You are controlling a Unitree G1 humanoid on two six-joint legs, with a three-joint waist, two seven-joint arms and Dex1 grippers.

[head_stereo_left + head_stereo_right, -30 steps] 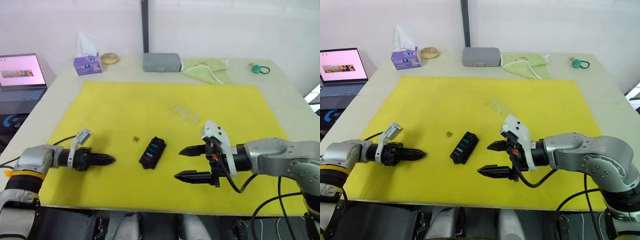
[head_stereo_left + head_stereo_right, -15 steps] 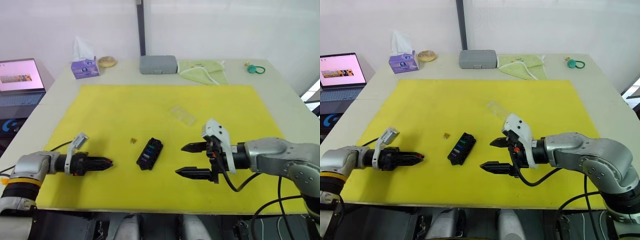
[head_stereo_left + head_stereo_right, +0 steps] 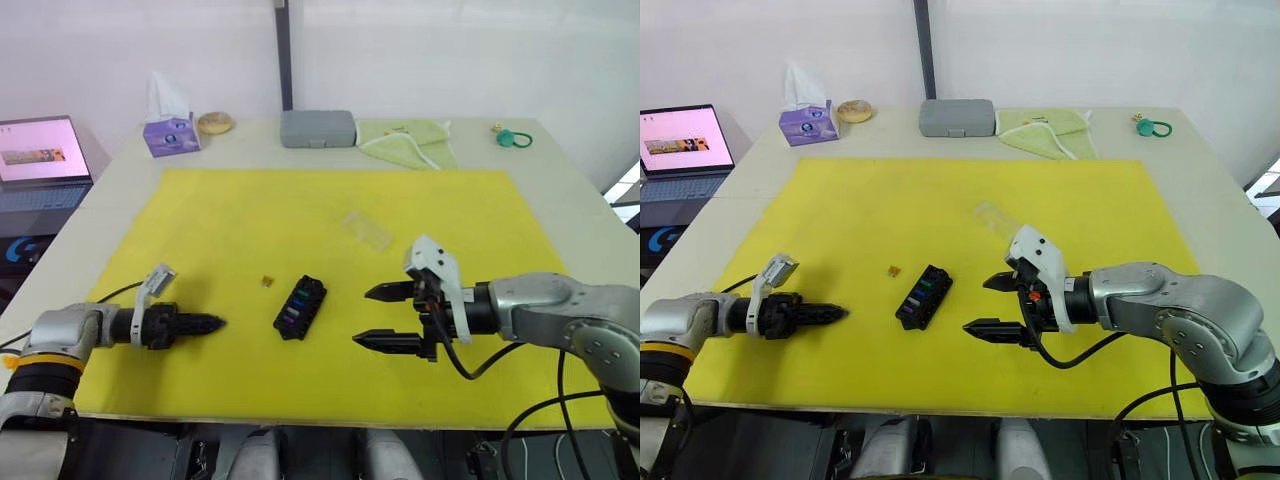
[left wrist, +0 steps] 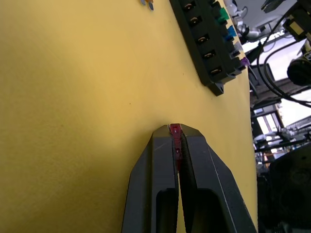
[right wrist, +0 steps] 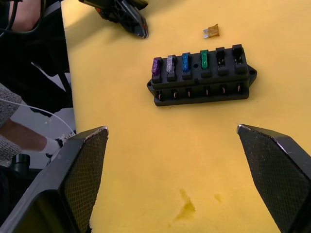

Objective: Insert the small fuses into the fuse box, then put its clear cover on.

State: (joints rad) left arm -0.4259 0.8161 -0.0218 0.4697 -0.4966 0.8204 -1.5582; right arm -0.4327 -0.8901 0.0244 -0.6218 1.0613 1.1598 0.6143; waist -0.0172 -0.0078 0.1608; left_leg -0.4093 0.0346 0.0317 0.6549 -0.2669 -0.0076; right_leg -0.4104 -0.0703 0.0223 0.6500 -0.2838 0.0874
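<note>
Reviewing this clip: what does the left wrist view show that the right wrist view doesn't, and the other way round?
Left wrist view: a red fuse pinched between the closed fingertips of the left tool, just above the yellow mat.
Right wrist view: the right tool wide open and holding nothing, and the top row of the fuse box with four seated fuses and two empty slots.
Both: the fuse box, the loose orange fuse lying beside it, and the mat.
</note>
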